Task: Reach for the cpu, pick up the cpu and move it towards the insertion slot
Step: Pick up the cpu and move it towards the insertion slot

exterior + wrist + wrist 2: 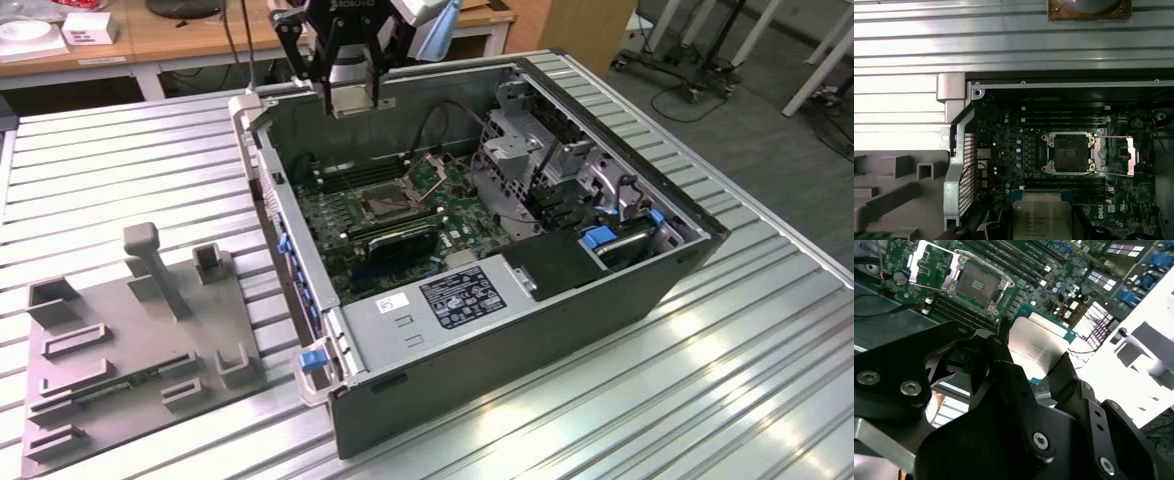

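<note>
claw (1036,357) clamped shut on cpu (1040,347), raised over open computer case (694,262), insertion slot (1070,152) below and ahead of claw

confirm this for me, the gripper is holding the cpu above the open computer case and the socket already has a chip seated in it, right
Not quite: the insertion slot is empty, its bare dark bed and open frame clear in the first wrist view. The rest stands: the gripper holds the cpu above the open computer case.
</note>
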Tool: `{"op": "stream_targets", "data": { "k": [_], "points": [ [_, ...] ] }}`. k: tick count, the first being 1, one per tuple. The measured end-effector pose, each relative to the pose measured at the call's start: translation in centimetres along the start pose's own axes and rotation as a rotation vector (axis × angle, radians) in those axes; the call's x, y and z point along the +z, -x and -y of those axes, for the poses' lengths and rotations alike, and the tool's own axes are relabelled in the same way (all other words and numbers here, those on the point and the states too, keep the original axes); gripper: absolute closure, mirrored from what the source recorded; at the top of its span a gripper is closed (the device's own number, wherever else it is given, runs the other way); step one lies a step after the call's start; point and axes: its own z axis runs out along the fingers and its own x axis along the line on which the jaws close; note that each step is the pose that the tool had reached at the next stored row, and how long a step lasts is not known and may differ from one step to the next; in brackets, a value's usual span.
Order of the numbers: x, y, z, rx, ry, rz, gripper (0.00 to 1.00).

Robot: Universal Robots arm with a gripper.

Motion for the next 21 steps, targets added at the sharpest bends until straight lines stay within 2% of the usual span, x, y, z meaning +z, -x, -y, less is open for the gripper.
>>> {"op": "stream_targets", "data": {
  "k": [9, 13, 16, 21],
  "points": [
    [0.16, 2.21, -0.42, 0.000, 0.0001, 0.0001, 0.45],
    [0.24, 3.35, -0.81, 0.000, 0.0000, 0.0001, 0.45],
    [0.37, 4.04, -1.52, 0.000, 0.0001, 0.0001, 0.45],
    [0.68, 4.63, -2.90, 0.000, 0.0001, 0.0001, 0.45]
  ]
}}
